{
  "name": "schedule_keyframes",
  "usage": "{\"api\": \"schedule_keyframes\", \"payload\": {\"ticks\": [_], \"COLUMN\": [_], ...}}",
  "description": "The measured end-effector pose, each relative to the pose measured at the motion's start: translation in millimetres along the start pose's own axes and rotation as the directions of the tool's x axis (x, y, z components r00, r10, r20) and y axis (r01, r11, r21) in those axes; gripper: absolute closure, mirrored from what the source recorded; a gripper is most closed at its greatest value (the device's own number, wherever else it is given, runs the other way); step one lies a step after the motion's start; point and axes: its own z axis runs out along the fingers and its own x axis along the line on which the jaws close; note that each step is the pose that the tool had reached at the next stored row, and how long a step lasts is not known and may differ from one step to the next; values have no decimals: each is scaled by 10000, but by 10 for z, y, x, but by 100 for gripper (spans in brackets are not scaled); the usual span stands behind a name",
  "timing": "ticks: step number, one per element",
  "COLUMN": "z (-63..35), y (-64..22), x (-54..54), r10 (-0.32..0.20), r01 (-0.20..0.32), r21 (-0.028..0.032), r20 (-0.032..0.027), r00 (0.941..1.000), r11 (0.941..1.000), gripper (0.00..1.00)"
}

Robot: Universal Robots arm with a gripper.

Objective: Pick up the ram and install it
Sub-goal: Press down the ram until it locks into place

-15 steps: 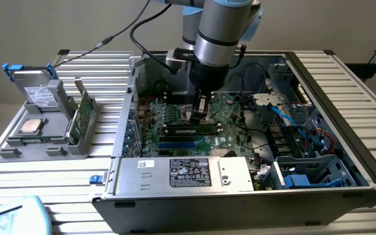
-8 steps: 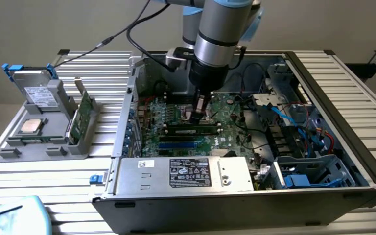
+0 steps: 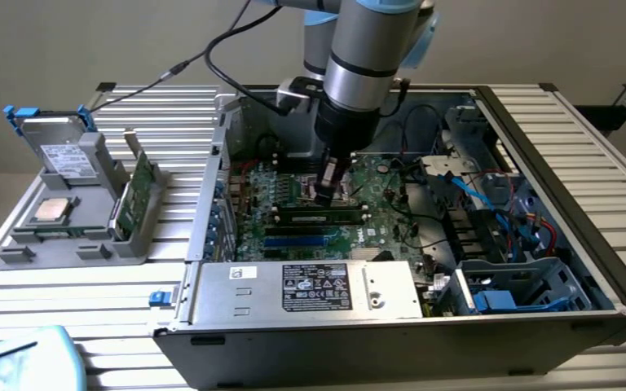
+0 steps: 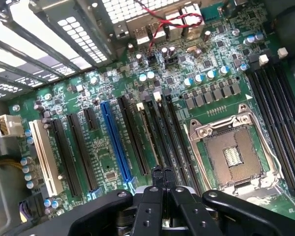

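Ram (image 3: 319, 217) already lies flat in a slot on the motherboard (image 4: 187, 64), and we judge it seated. Just above it, we see the gripper (image 4: 162, 177) pressed together on nothing, tips pointing down as if to push the stick home.

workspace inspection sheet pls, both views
surface: slatted metal table carrying an open computer case
job's things: ram lying along a slot on the motherboard; processor socket open
clutter: grey holder with a boxy drive and a processor chip
grippers: gripper shut, just above the ram slots
cables: black cable along the arm; red and blue wires inside case
surroundings: plain wall
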Motion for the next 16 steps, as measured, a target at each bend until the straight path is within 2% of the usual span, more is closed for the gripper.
{"api": "schedule_keyframes", "payload": {"ticks": [6,8,11,14,16], "z": [1,1,1,1,1], "y": [0,-1,0,0,0], "x": [0,0,0,0,0], "r10": [741,940,1195,1426,1587], "r01": [-741,-940,-1194,-1422,-1579], "r21": [-35,-24,36,144,213], "r20": [45,8,-127,-342,-461], "r00": [9972,9956,9928,9892,9862], "r11": [9972,9956,9928,9897,9872], "gripper": [89,89,89,89,89]}}
